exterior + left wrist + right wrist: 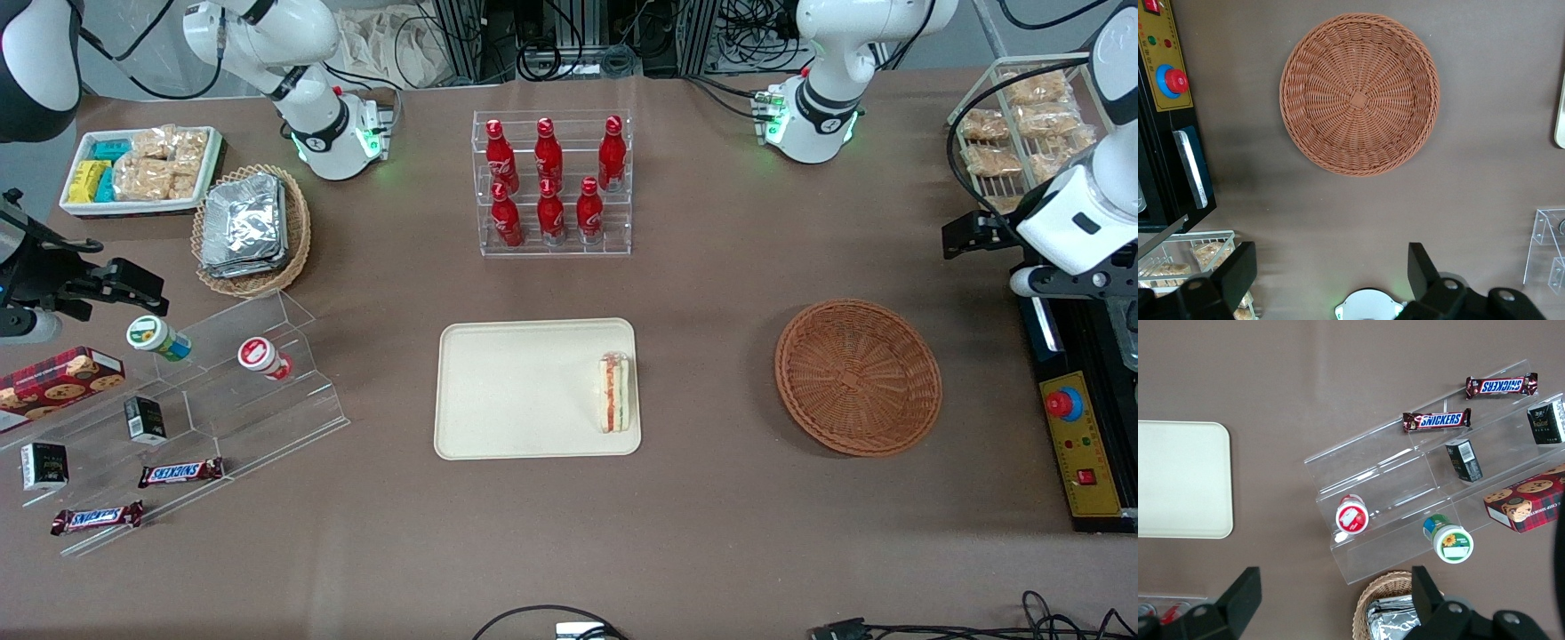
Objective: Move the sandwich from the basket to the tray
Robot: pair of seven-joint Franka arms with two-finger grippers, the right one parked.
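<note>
The sandwich (614,392) lies on the cream tray (516,391), along the tray's rim that faces the basket, with its red and green filling edge showing. The reddish-brown wicker basket (858,376) sits beside the tray toward the working arm's end and has nothing in it (1359,93). My left gripper (956,238) hangs raised above the table near that end, farther from the front camera than the basket. Its fingers stand wide open with nothing between them (1330,270).
A clear rack of red bottles (551,182) stands farther from the front camera than the tray. A wire rack of snack bags (1022,124) and a control box with a red button (1080,444) sit at the working arm's end. A clear stepped shelf (222,382) holds snacks at the parked arm's end.
</note>
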